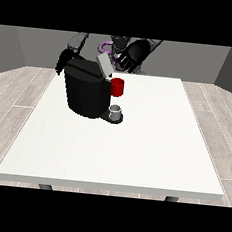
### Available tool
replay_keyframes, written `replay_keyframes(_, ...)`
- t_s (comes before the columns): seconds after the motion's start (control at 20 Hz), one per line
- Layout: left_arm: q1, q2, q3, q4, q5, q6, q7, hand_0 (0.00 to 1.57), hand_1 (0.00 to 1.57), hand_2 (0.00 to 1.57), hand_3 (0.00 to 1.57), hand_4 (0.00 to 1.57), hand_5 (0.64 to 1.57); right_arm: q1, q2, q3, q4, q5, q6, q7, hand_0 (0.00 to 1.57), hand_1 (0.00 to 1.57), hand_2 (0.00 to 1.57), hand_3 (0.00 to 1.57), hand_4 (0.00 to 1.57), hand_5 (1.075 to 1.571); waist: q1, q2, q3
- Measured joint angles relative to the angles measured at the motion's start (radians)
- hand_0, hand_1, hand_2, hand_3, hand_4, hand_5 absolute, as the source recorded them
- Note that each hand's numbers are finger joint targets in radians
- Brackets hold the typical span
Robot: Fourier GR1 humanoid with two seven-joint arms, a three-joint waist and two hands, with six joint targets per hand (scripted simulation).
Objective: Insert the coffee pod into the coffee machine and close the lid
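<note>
reaching over the raised lid (105, 64), the hand at the view's right (132, 56) looks curled, holding nothing, maybe to push it shut on the coffee machine (86, 91).

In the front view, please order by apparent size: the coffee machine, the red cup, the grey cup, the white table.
1. white table
2. coffee machine
3. red cup
4. grey cup, only slightly smaller than the red one

Matt black coffee machine (86, 92), seemingly plastic, on a smooth white table (135, 150).

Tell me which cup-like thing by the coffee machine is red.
The red cup beside the machine's upper front; the other cup, lower on the machine's base, is grey.
</note>
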Motion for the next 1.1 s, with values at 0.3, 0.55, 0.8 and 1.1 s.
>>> replay_keyframes(0.3,-0.012,0.000,-0.004,0.018,-0.013,0.012,-0.022,1.17,1.17,1.24,1.22,0.46,1.571,-0.027,-0.014,-0.024,-0.018,-0.007,-0.003,0.024,0.00,0.00,0.00,0.00,0.06,1.571,-0.006,0.038,-0.0002)
replay_keyframes(0.55,-0.040,0.002,-0.003,0.022,-0.015,0.004,-0.025,1.24,1.24,1.29,1.22,0.43,1.571,-0.043,-0.025,-0.056,0.003,-0.023,-0.005,0.003,0.00,0.00,0.00,0.00,0.00,1.571,0.004,0.068,0.0000)
replay_keyframes(0.8,-0.049,-0.023,-0.012,0.030,-0.023,0.006,-0.023,1.19,1.19,1.23,1.20,0.44,1.571,-0.065,-0.028,-0.067,0.025,-0.018,-0.016,0.008,0.00,0.00,0.00,0.00,0.22,1.571,0.018,0.078,0.0001)
replay_keyframes(1.1,-0.074,-0.006,0.001,0.049,-0.029,0.008,-0.016,1.17,1.17,1.24,1.19,0.41,1.571,-0.073,-0.029,-0.066,0.024,-0.021,-0.008,0.003,0.00,0.00,0.00,0.00,0.12,1.571,-0.002,0.095,-0.0009)
